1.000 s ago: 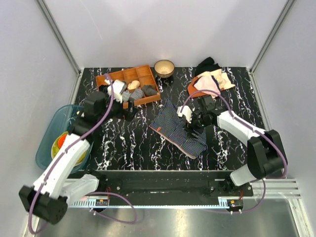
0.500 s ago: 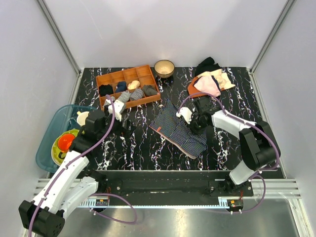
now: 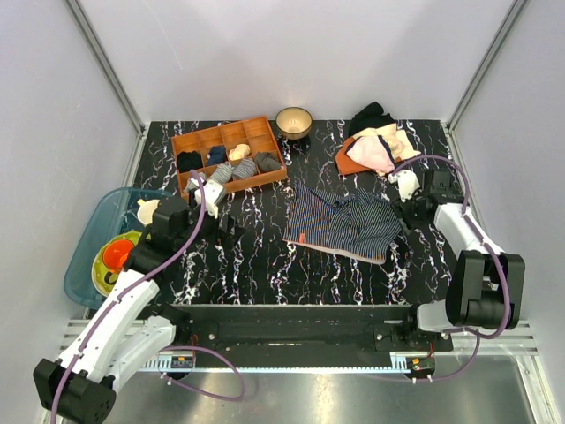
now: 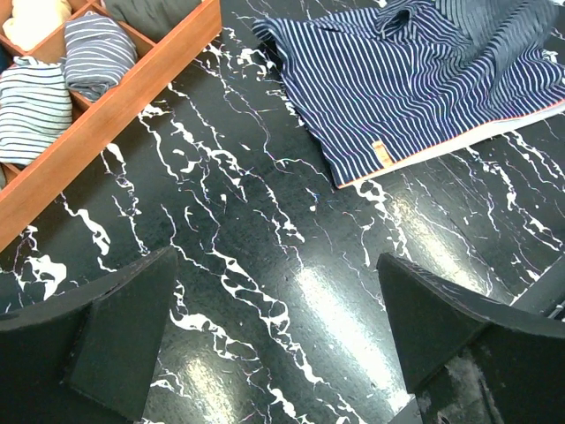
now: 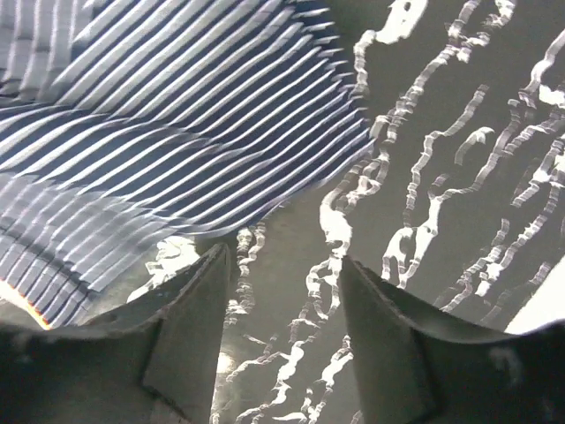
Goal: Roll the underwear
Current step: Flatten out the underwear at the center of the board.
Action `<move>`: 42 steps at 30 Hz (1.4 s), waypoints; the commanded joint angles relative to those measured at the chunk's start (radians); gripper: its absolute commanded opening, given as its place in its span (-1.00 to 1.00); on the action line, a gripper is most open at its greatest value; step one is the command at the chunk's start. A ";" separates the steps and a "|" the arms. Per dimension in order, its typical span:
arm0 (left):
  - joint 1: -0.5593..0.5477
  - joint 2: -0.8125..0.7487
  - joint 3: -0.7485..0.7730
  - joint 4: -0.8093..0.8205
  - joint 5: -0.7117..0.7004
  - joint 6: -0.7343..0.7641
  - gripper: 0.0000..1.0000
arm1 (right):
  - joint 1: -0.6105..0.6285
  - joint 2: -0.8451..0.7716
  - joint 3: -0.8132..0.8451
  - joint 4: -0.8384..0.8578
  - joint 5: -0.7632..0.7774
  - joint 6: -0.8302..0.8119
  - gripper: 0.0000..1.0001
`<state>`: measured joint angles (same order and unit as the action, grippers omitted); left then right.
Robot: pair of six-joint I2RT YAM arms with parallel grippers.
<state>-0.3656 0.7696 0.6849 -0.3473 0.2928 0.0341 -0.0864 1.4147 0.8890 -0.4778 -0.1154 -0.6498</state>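
The underwear [image 3: 344,225] is navy cloth with pale pinstripes and a thin reddish edge, lying spread out and rumpled on the black marble table. It fills the upper right of the left wrist view [image 4: 415,79] and the upper left of the right wrist view [image 5: 159,115]. My right gripper [image 3: 400,210] hangs open just past the cloth's right edge, and its fingers [image 5: 190,327] hold nothing. My left gripper [image 3: 231,223] stands wide open over bare table, well left of the underwear. Nothing lies between its fingers [image 4: 124,327].
An orange compartment tray [image 3: 275,168] with several rolled cloths sits at the back left, also in the left wrist view [image 4: 132,88]. A small bowl [image 3: 293,119] stands just right of it, by its back right corner. Pink, cream and black garments [image 3: 375,141] are piled at the back right. A blue tub [image 3: 93,234] sits off the table's left edge.
The right gripper pulled the underwear's right side rightward, spreading it wider, then let go and opened. The left arm drew back from the tray earlier and has since stayed still.
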 commanded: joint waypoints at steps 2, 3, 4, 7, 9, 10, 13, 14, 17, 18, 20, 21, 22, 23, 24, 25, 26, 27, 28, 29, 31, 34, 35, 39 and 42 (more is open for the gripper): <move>0.001 -0.003 0.041 0.030 0.054 0.007 0.98 | 0.008 -0.095 0.059 -0.134 -0.341 -0.085 0.40; 0.001 -0.003 0.041 0.031 0.054 0.007 0.98 | 0.011 -0.086 0.109 -0.156 -0.407 -0.130 0.41; 0.001 -0.004 0.039 0.030 0.055 0.007 0.98 | 0.014 -0.057 0.131 -0.201 -0.468 -0.169 0.42; 0.001 0.000 0.039 0.028 0.055 0.007 0.98 | 0.068 0.008 0.174 -0.213 -0.627 -0.357 0.42; 0.001 0.005 0.039 0.027 0.055 0.010 0.98 | 0.129 0.052 0.197 -0.191 -0.615 -0.480 0.42; 0.001 0.008 0.039 0.027 0.057 0.009 0.98 | 0.201 0.108 0.214 -0.152 -0.584 -0.493 0.43; 0.001 0.014 0.039 0.021 0.051 0.013 0.98 | 0.266 0.244 0.319 -0.101 -0.512 -0.504 0.39; 0.001 0.017 0.041 0.019 0.049 0.015 0.98 | 0.286 0.278 0.349 -0.091 -0.494 -0.498 0.37; 0.001 0.019 0.041 0.014 0.042 0.018 0.98 | 0.301 0.403 0.465 -0.108 -0.437 -0.502 0.31; 0.001 0.019 0.039 0.014 0.043 0.016 0.98 | 0.303 0.444 0.503 -0.120 -0.429 -0.516 0.29; 0.001 0.022 0.042 0.014 0.048 0.016 0.97 | 0.306 0.467 0.521 -0.130 -0.411 -0.533 0.28; 0.002 0.023 0.042 0.014 0.051 0.018 0.98 | 0.307 0.483 0.524 -0.130 -0.405 -0.539 0.27; 0.002 0.025 0.044 0.014 0.055 0.018 0.98 | 0.309 0.487 0.524 -0.130 -0.399 -0.542 0.27; 0.002 0.026 0.044 0.014 0.058 0.016 0.98 | 0.316 0.494 0.524 -0.131 -0.389 -0.547 0.25; 0.002 0.027 0.044 0.016 0.060 0.018 0.98 | 0.320 0.504 0.525 -0.134 -0.383 -0.551 0.25; 0.001 0.028 0.044 0.014 0.065 0.018 0.98 | 0.324 0.509 0.525 -0.133 -0.376 -0.553 0.22; 0.002 0.028 0.044 0.014 0.068 0.018 0.98 | 0.327 0.517 0.527 -0.131 -0.372 -0.554 0.21; 0.001 0.028 0.044 0.014 0.069 0.018 0.98 | 0.333 0.532 0.536 -0.128 -0.369 -0.553 0.18; 0.002 0.030 0.044 0.016 0.071 0.016 0.98 | 0.338 0.541 0.542 -0.125 -0.365 -0.550 0.15; 0.002 0.030 0.044 0.014 0.071 0.018 0.98 | 0.339 0.552 0.563 -0.124 -0.356 -0.538 -0.01; 0.002 0.030 0.044 0.014 0.069 0.018 0.98 | 0.347 0.587 0.597 -0.120 -0.357 -0.513 -0.30; 0.002 0.033 0.042 0.013 0.069 0.018 0.98 | 0.350 0.630 0.674 -0.044 -0.330 -0.325 -0.75; 0.002 0.033 0.042 0.013 0.069 0.021 0.98 | 0.353 0.651 0.712 0.046 -0.302 -0.260 -0.87; 0.002 0.037 0.042 0.011 0.066 0.023 0.98 | 0.352 0.714 0.812 0.211 -0.062 0.054 -0.40; 0.002 0.039 0.041 0.010 0.066 0.024 0.98 | 0.352 0.727 0.837 0.226 0.046 0.108 -0.02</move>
<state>-0.3656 0.8028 0.6857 -0.3679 0.3405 0.0376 0.2630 2.1353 1.6638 -0.3908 -0.2657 -0.7528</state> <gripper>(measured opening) 0.985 0.418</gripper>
